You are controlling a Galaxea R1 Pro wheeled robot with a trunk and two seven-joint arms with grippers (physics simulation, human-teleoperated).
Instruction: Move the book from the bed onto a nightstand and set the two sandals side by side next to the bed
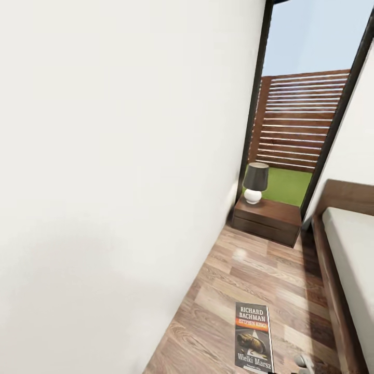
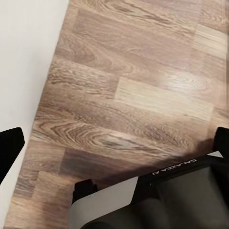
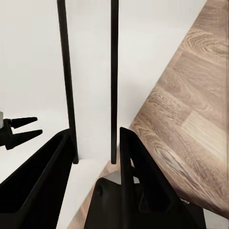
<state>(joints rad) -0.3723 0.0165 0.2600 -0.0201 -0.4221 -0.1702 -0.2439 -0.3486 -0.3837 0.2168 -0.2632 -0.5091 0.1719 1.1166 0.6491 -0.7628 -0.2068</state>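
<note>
In the head view, a white wall (image 1: 104,182) is taking up the left side. A narrow strip of plank floor (image 1: 259,270) is running between it and the bed (image 1: 353,249), whose dark frame and pale mattress are showing at the right edge. At the far end of the strip the nightstand (image 1: 267,218) is standing against the wall, just beside the head of the bed, and is carrying a lamp (image 1: 255,182) with a dark shade and a white base. Behind it a tall dark-framed window (image 1: 301,119) is showing a slatted fence and grass. The book (image 1: 253,337) is showing low in the view, over the floor and between wall and bed, with its cover facing the camera and its title upright.

In the left wrist view, the left gripper (image 2: 114,143) is hanging over bare floor beside the wall. Its fingers (image 2: 9,148) are standing wide apart with nothing between them. A dark part of the robot is lying below.

In the right wrist view, the right gripper (image 3: 93,143) is clamping the book (image 3: 90,71) edge-on. Its dark covers are running away as two thin lines with white between, and one black finger is pressing on each side. Wall and floor are lying beyond.
</note>
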